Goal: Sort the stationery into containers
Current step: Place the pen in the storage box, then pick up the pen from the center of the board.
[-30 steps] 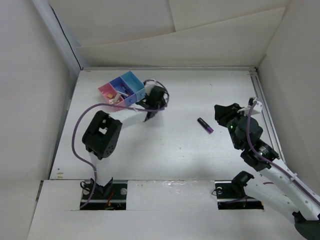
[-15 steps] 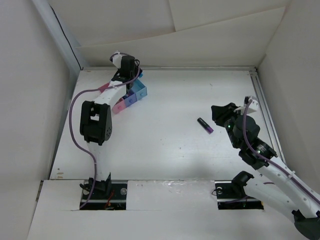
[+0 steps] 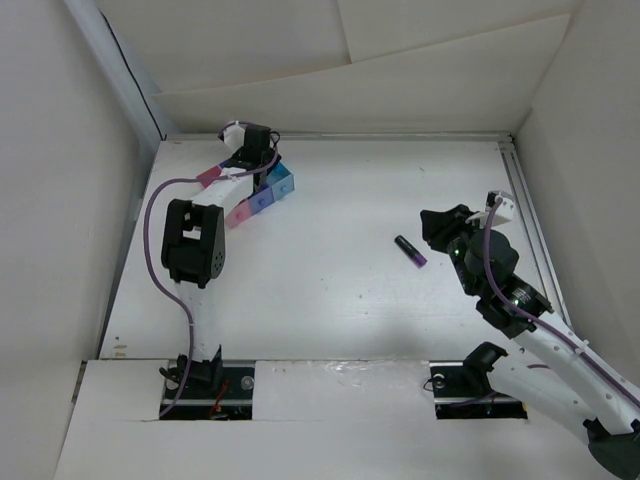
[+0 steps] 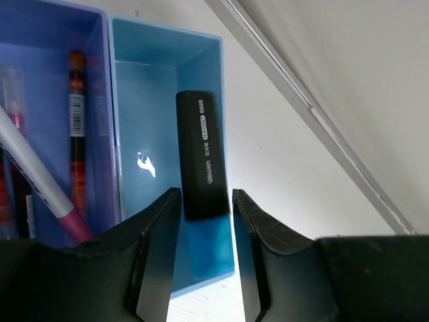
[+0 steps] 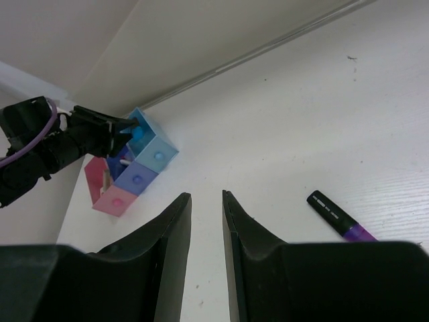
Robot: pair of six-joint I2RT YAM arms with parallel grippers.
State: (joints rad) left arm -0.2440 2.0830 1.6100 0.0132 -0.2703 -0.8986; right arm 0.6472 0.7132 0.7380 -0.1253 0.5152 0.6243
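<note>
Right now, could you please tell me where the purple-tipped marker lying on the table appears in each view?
Top external: the purple-tipped marker lies right of centre.
Left wrist: not in it.
Right wrist: the purple-tipped marker lies at lower right.
Shared landmark: the light blue bin, seen in all three views.

We see open counter [image 3: 330, 300] between the bins [image 3: 283, 182] and the purple-ended marker [image 3: 411, 251]. The left arm [image 3: 193, 255] overhangs the bins.

White table [image 3: 340, 300], matte, evenly lit, soft shadows. Behind table, pale back wall [image 3: 400, 60] of angled panels. Left of table, plain wall [image 3: 50, 200] with grey metal strip [image 3: 115, 65]; right of table, another white wall [image 3: 590, 120].
</note>
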